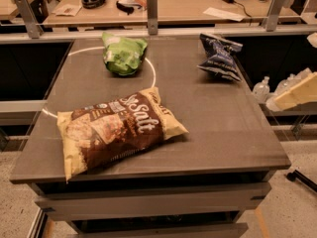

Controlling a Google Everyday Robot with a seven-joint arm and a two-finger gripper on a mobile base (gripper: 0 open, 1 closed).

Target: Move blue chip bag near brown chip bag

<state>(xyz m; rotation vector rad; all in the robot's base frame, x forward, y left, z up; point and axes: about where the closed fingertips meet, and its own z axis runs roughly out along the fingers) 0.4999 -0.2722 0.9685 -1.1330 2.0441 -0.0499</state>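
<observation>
Three bags lie on the table [223, 128]: one blue chip bag [220, 57] at the far right, one brown chip bag [119, 130] at the front left, and one green bag [124, 56] at the back. My gripper [297, 94] is, I think, the pale shape at the right edge. It hangs off the table, apart from the blue chip bag and to its right. It is spread open.

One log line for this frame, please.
stage: pre-grasp | blue bag: table far right, untouched | brown bag: front left | green bag: far left | tool: beyond table's right edge, apart from blue bag
</observation>
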